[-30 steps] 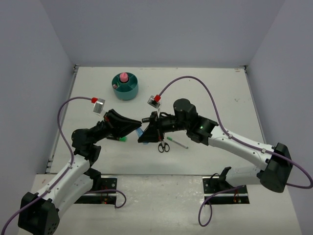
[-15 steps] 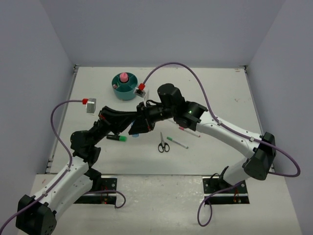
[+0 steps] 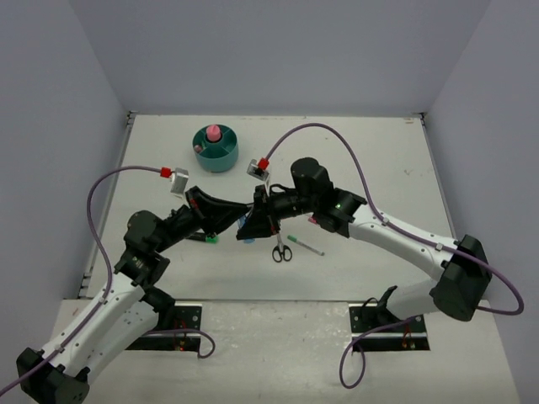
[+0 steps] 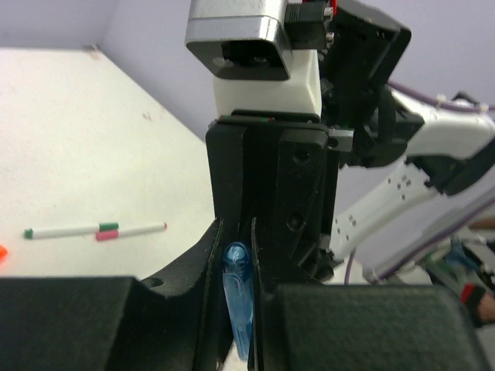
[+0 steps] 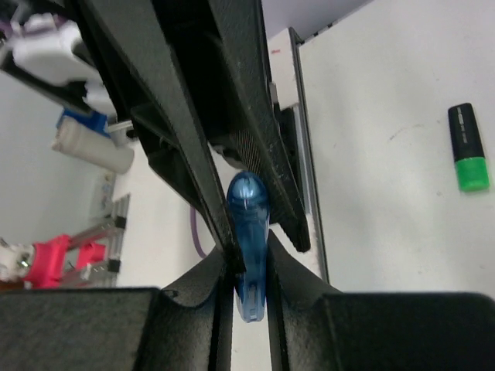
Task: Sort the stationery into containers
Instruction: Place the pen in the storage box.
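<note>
I work in a robotics lab cell. My left arm (image 3: 109, 295) and right arm (image 3: 404, 240) are bolted on black base plates (image 3: 181, 318) at the near edge of a plain white table (image 3: 370, 151). Bare pale-violet panels (image 3: 278, 50) box it in on three sides. Purple cables (image 3: 318, 125) loop from my wrists. My right wrist camera catches blurred equipment (image 5: 73, 139) beyond the edge.
</note>
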Robot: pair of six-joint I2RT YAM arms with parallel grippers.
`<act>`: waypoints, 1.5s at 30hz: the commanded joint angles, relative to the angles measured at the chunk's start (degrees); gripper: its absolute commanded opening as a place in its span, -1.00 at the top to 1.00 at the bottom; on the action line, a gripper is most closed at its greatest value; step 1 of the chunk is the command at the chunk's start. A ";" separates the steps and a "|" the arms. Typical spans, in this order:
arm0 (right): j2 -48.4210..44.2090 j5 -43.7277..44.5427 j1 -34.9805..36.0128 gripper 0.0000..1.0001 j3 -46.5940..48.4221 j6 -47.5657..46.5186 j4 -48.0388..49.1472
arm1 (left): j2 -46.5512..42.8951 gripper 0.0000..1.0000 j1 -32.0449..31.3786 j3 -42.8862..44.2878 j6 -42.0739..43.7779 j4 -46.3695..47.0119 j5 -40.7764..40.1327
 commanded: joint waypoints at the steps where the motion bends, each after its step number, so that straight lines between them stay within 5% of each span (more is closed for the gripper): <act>1: -9.84 -8.19 -2.11 0.91 -5.16 -10.68 4.20 | 1.91 1.00 -0.33 5.44 7.46 -9.20 10.93; 6: -13.93 -9.24 -2.02 0.83 -7.17 -15.55 -0.19 | 3.98 1.00 -0.33 3.86 0.56 0.78 20.44; 12: -13.72 -6.94 -2.02 0.25 -6.36 -15.44 -1.69 | 4.51 1.00 -0.33 4.57 -0.20 0.15 17.24; 19: -14.43 -5.93 -2.15 0.41 -9.25 -13.54 2.16 | 4.21 1.00 -0.33 7.74 -0.03 -2.26 12.32; 26: -15.61 7.15 -2.66 -0.97 -9.69 -12.56 -1.81 | 5.22 1.00 -0.33 12.64 5.14 -11.59 0.14; 32: -18.96 29.97 -2.96 -0.98 -9.42 -10.42 -12.41 | 8.43 1.00 -0.33 19.04 10.93 -23.39 -17.68; 38: -27.71 44.54 -2.97 -0.98 -14.24 -7.87 -17.89 | 19.88 1.00 0.74 29.88 14.76 -34.60 -51.58; 45: -31.30 44.56 -2.99 -0.98 -17.06 -7.63 -17.08 | 40.41 1.00 16.10 44.20 15.16 -29.55 -56.84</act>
